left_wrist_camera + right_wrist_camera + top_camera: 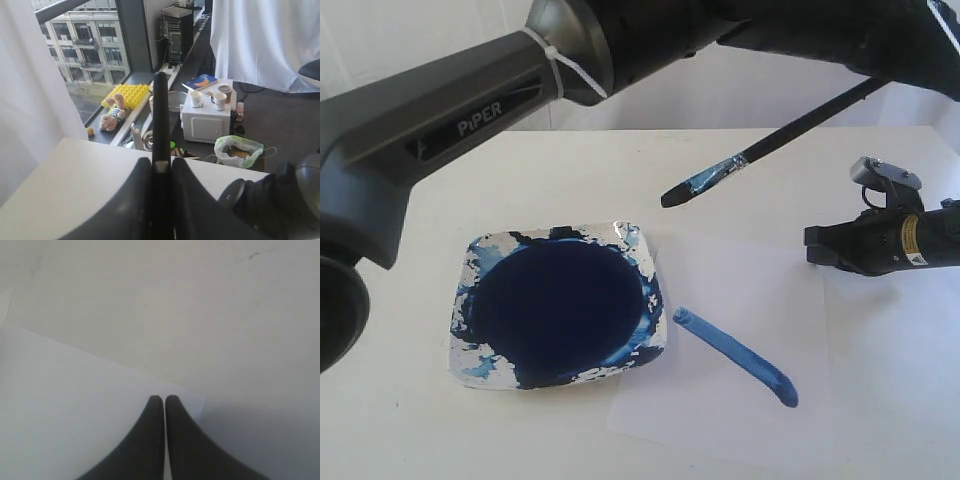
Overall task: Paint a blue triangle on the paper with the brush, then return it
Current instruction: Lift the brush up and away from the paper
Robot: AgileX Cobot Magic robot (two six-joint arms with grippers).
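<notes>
One stroke (735, 357) of the three lay on the paper (740, 285), a thick blue bar slanting away from the dish (625, 235). By my reading, two sides were left to paint, and after them the return of the brush (770, 140); the job looked about a third done.

The left claw (161, 162) was clamped tight on the black handle, the jaws closed against it on both sides. The brush slanted down from that claw, back under the arm. Its wet blue tip hung in the air above the paper, clear of the sheet, with the stroke lower down beyond it.

The right claw (164, 399) was closed on nothing, its fingers pressed together. The paper's corner lay right under its tips; whether they pressed on the sheet I could not tell.

Bare paper stretched from the right claw's tips across to the stroke, enough room for the missing sides. On the side away from that claw, the dish sat just beside the sheet's edge and near the stroke's upper end, so a stroke there risked hitting the rim. A stroke run toward the right claw risked meeting its fingers. The table (570, 160) around both was bare.
</notes>
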